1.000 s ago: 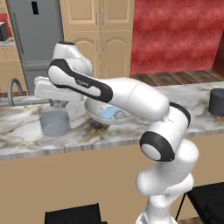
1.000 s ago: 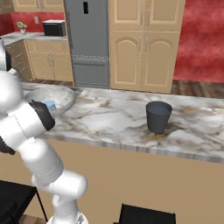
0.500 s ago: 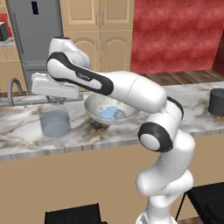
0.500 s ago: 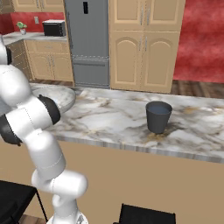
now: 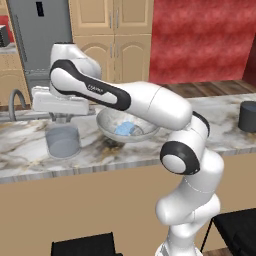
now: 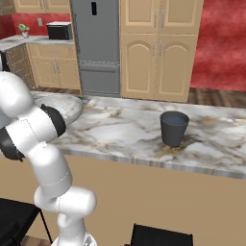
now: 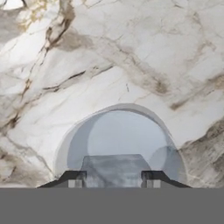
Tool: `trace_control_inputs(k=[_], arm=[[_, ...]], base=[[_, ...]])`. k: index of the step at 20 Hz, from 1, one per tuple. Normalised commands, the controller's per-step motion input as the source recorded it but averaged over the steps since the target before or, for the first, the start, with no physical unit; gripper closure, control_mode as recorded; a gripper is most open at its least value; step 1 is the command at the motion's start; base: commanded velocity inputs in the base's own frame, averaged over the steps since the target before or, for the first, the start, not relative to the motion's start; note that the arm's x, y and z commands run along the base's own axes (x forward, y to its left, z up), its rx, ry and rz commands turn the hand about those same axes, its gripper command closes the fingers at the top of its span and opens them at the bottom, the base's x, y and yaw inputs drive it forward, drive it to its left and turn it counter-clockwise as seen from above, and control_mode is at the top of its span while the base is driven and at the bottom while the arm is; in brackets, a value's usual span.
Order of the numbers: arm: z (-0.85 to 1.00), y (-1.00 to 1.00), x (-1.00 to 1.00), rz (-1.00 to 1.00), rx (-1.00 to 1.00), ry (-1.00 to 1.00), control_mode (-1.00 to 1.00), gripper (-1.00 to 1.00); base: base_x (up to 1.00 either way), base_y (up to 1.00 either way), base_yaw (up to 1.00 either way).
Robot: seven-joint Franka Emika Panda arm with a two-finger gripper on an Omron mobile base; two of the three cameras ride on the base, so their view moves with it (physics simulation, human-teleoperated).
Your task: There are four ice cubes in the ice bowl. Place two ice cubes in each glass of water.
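Note:
My gripper (image 5: 62, 120) hangs just above the translucent grey-blue glass of water (image 5: 62, 141) at the counter's left. In the hand view I look straight down into that glass (image 7: 127, 135), and a pale ice cube (image 7: 116, 168) sits clamped between my fingertips (image 7: 78, 178); the gripper (image 7: 113, 177) is shut on it. The grey ice bowl (image 5: 107, 131) stands right of the glass with pale blue ice cubes (image 5: 125, 129) inside. The dark charcoal glass (image 5: 248, 116) stands far to the right, seen also as a dark tumbler (image 6: 173, 128).
A marble counter (image 5: 220, 135) carries everything. The ice bowl's rim (image 6: 65, 106) shows behind my arm in the right base view. A curved tap (image 5: 15, 100) rises at the far left. Fridge and wooden cabinets stand behind the counter.
My hand has stayed over the grey-blue glass with the cube still held. The arm's upper links have swung up and left, uncovering more of the bowl.

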Motion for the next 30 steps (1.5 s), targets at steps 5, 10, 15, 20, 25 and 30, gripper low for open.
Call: trace_control_inputs(k=[5, 10, 15, 20, 25, 30], arm=[[-0.37, -0.11, 0.0, -0.01, 0.0, 0.0, -1.0, 1.0], [-0.07, -0.03, 0.0, 0.0, 0.01, 0.0, -1.0, 1.0], [0.0, 0.03, 0.0, 0.0, 0.01, -0.04, -1.0, -1.0], [0.0, 0.03, 0.0, -0.01, 0.0, -0.03, -1.0, -1.0], [0.06, 0.0, 0.0, -0.02, 0.02, -0.07, -1.0, -1.0], [0.23, 0.0, 0.0, -0.02, 0.04, -0.1, -1.0, -1.0]], base=[[0.0, 0.0, 0.0], [0.0, 0.0, 0.0], [0.0, 0.0, 0.0], [0.0, 0.0, 0.0], [0.0, 0.0, 0.0], [0.0, 0.0, 0.0]])
